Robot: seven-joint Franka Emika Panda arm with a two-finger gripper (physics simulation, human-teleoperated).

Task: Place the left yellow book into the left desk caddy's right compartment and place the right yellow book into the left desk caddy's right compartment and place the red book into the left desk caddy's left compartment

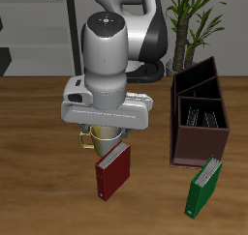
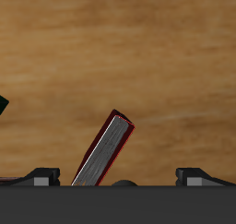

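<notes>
Claw hangs low over the wooden surface, mostly hidden under the arm's grey wrist block in the exterior view, so its fingers can only partly be made out there. From the wrist view the red book rises at a tilt between the two dark finger mounts, its pale page edge showing, but the fingers are not pressing it.

Seen from outside, the red book stands on the surface just in front of the claw, leaning a little, with its top end right at the claw and its lower end nearer the front edge. A yellowish object, partly hidden, peeks out just beneath the claw.

The left desk caddy, a dark brown box with a middle wall, sits well apart from the red book. Thin grey striped books stand in its section nearer the front edge; the section farther back looks dark. A green book leans on the surface just in front of the caddy. A potted plant stands behind it.
</notes>
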